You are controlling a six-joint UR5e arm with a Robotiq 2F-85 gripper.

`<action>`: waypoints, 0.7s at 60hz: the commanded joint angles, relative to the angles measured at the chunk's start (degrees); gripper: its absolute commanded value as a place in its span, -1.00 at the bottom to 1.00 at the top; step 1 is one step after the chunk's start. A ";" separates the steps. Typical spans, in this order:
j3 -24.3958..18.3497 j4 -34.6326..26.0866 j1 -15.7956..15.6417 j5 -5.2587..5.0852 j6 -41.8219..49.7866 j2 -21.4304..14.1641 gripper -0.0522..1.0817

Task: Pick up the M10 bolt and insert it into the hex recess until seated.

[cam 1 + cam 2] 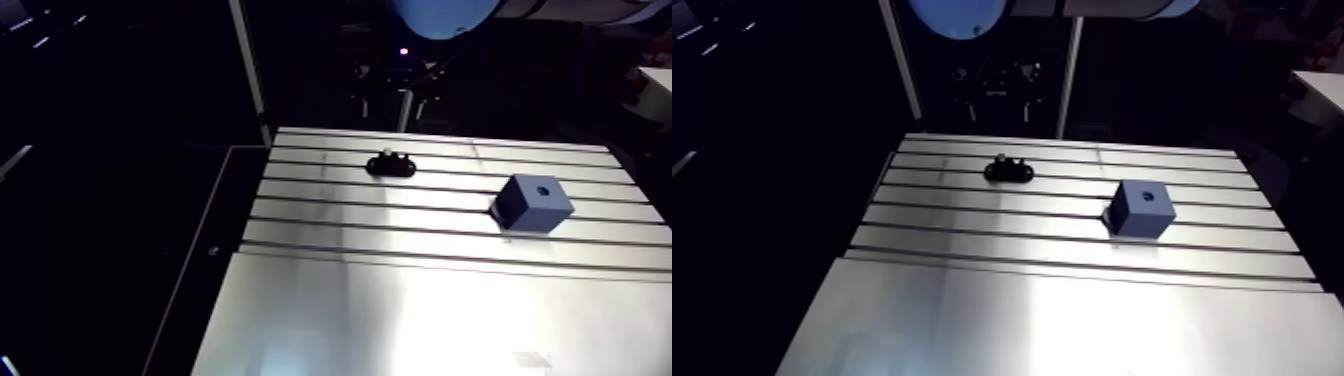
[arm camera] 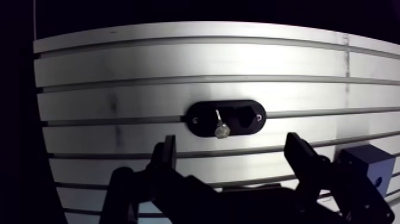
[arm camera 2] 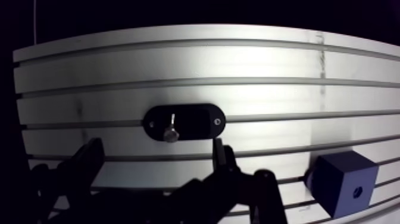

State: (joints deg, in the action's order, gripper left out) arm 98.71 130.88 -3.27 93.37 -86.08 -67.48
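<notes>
A small silver bolt (image 2: 221,126) stands in a black oval plate (image 2: 199,113) on the slotted table (image 2: 119,77). In the wrist view the plate lies just ahead of my gripper (image 2: 232,150). Both fingers (image 2: 168,152) are spread wide apart with nothing between them. A darker recess (image 2: 241,117) shows in the plate beside the bolt. In the arm view the bolt (image 1: 386,154) and plate (image 1: 392,167) sit near the table's far edge. The gripper itself shows dimly there.
A blue block (image 1: 533,203) with a small round hole in its top sits right of the plate in the arm view. It also shows beside one finger as the blue block (image 3: 344,180) in the wrist view. A smooth metal sheet (image 1: 420,320) covers the near table.
</notes>
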 commanded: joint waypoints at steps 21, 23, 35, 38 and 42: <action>2.14 2.58 -0.43 -0.34 -1.41 0.91 -0.31; 2.22 2.67 -0.43 -0.34 -1.49 0.91 -0.30; 2.75 2.77 -0.34 -0.17 -1.66 1.32 -0.26; 2.99 2.77 -0.09 -0.18 -2.53 1.35 -0.26; 3.27 2.77 0.01 -0.17 -3.69 1.43 -0.26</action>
State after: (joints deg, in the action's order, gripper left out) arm 101.28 133.55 -3.59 93.15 -87.83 -66.38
